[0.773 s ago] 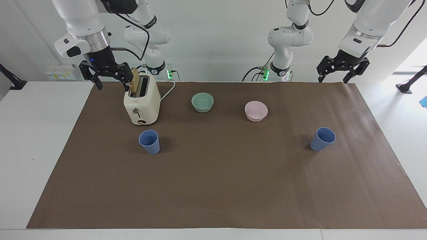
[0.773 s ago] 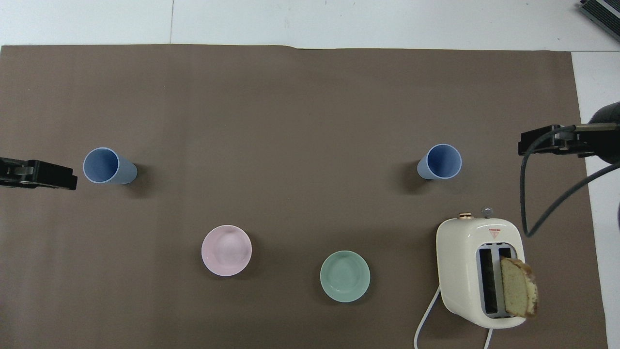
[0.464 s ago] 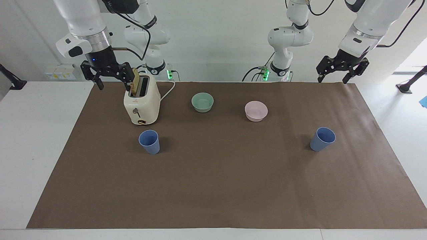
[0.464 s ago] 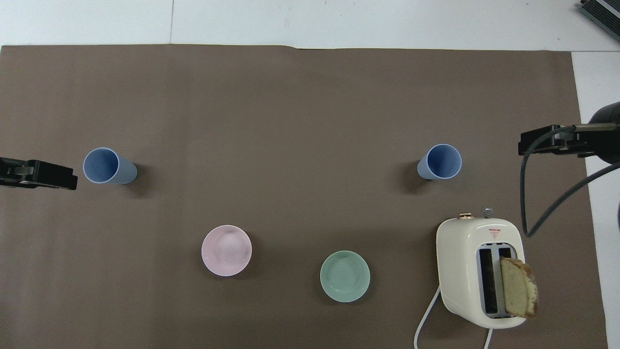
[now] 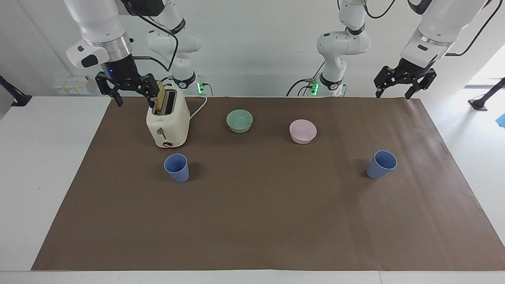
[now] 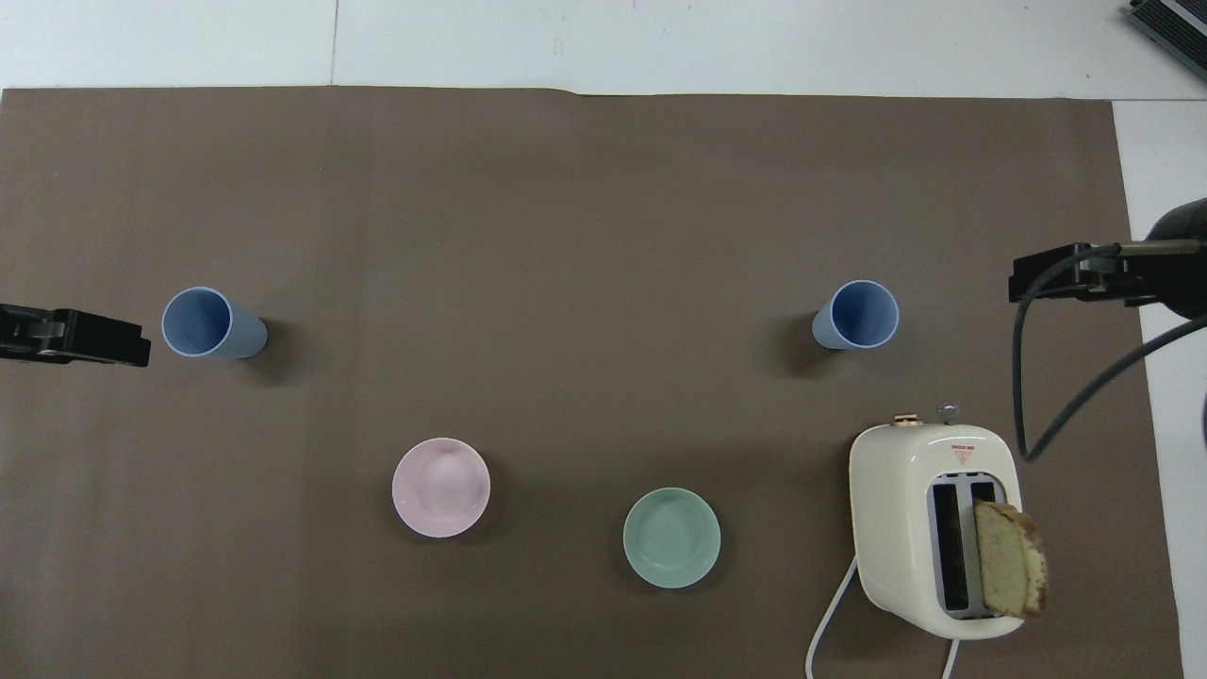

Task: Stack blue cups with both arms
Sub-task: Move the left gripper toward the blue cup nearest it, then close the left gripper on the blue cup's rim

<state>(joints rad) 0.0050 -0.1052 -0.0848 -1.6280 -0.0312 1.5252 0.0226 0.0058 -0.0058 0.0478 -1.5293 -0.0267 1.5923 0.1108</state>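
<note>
Two jaws are mine, and both hang up in the air with nothing in them. My right jaws [image 5: 125, 91] are spread wide over the counter's [image 5: 252, 221] edge, just beside the toaster [image 5: 168, 122] at the right arm's end. They have stayed still since a moment ago. My left jaws [image 5: 405, 81] are spread wide too, over the brown mat's edge at the left arm's end. They have stayed still as well.

A slice of bread [image 5: 159, 101] sticks out of the toaster. The green bowl [image 5: 239, 120] and the pink bowl [image 5: 302, 131] sit side by side in the middle.

Farther from me stand the two blue cups. One blue cup [image 5: 176, 167] is upright just in front of the toaster. The other blue cup [image 5: 381, 164] is well apart from it, toward the left arm's end. Neither cup has moved, and they are not stacked.
</note>
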